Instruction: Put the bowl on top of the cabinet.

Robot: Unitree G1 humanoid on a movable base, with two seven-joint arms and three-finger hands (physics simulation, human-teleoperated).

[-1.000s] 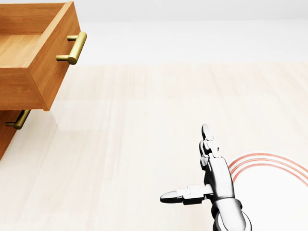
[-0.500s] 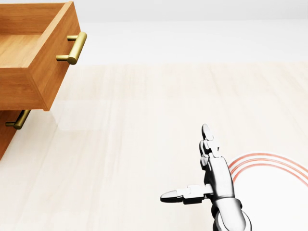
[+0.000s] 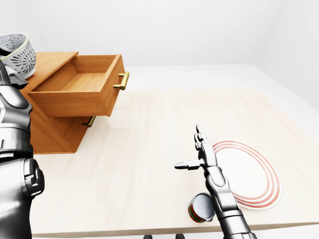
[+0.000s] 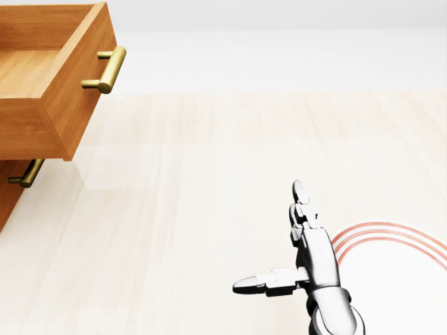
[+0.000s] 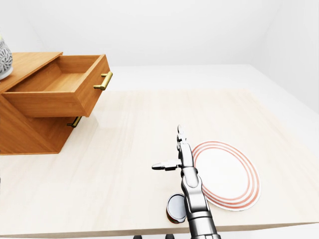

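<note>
**Bowl looks parked up on the cabinet, and nothing's budging**

Comparing the head view with a second ago, it's a dead match. The right hand hasn't shifted, the drawer's the same, and the camera hasn't moved either. So this reads as a pause, not a move in progress.

The bowl (image 3: 17, 56), the white one with the grey lacy pattern, is at the far top left of the left-eye view, over the cabinet (image 3: 52, 132) top. I honestly can't tell if it's resting on the wood or held just above it. The left arm (image 3: 15, 149) runs up that edge of the picture right to the bowl. Its fingers are hidden, so I can't say whether they're gripping or let go. My guess is the task's nearly done, and what's left is letting go cleanly and backing out without dragging the bowl off.

The right hand (image 3: 204, 158) hovers over the table (image 3: 149, 124) with fingers straight and thumb stuck out sideways, holding nothing.

Other stuff around: the top drawer (image 3: 82, 84) is pulled wide open and empty, brass handle (image 3: 122, 80) sticking out. It sits just beside the bowl's spot, so a clumsy retreat could tip the bowl in there. A red-ringed plate (image 3: 251, 174) and a little red-and-green can (image 3: 201, 207) sit by the right forearm, well apart from the cabinet.
</note>
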